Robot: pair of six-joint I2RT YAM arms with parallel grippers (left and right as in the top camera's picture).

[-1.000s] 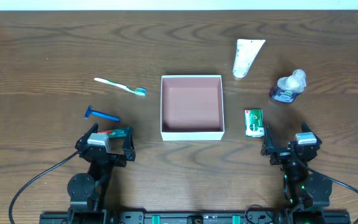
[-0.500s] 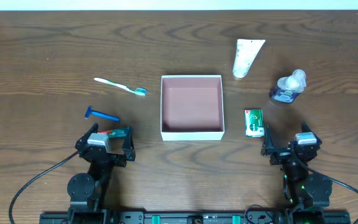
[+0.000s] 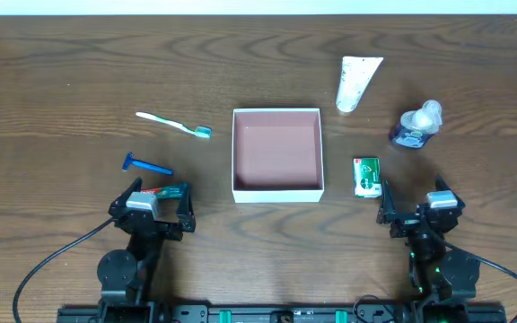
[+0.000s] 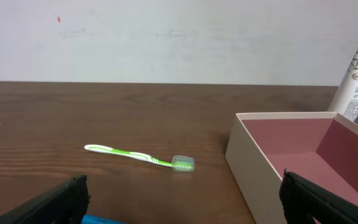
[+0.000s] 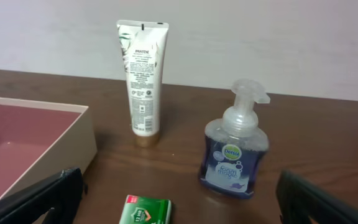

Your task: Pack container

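Observation:
The container [image 3: 276, 191], a shallow white-walled box with a pink floor, sits mid-table with nothing in it. Left of it lie a green-and-white toothbrush [image 3: 173, 125], a blue razor [image 3: 146, 165] and a small red-and-teal tube [image 3: 167, 190]. To its right are a white tube [image 3: 357, 82], a blue soap pump bottle [image 3: 416, 127] and a green soap box [image 3: 366, 177]. My left gripper [image 3: 155, 209] stands open above the small tube. My right gripper [image 3: 418, 211] is open too, just right of the soap box. Neither holds anything.
In the left wrist view the toothbrush [image 4: 138, 155] lies ahead and the container's wall [image 4: 253, 168] stands at the right. The right wrist view shows the soap bottle [image 5: 235, 155], the white tube [image 5: 142, 74] and the container's corner [image 5: 55, 155] at the left.

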